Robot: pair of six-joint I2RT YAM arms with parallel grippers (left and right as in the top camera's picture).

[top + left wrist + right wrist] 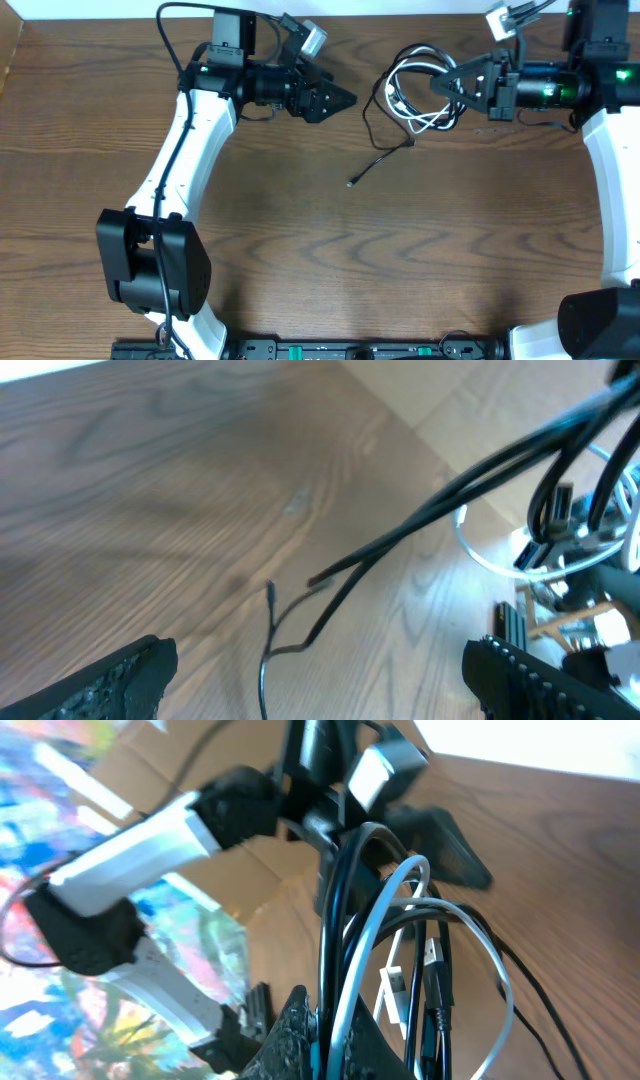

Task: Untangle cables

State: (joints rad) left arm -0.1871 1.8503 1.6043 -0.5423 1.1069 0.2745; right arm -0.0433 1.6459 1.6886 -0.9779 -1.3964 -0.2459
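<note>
Overhead, the bundle of cables point(418, 88) hangs in the air above the far part of the wooden table point(300, 250), right of centre, as a tangle of overlapping loops. The right gripper point(443, 85) reaches in from the right and meets the bundle's right side. In the right wrist view, that gripper point(315, 1032) has its fingers pressed together on the strands, with a white cable point(400, 895) and several black cables point(333, 920) rising out of the grip in long arcs. A white plug point(394, 992) hangs inside the loops. From the underside of the bundle a loose black cord point(385, 155) dangles in the air above the wood, ending in a small plug point(350, 184) that hangs free and well apart from both grippers. The left gripper point(338, 99) points rightward at the bundle from a short way off, touching nothing. In the left wrist view its fingers point(110, 682) stand wide apart, with black cords point(400, 535) hanging above the wood beyond them and a curve of white cable point(478, 555) at the right.
</note>
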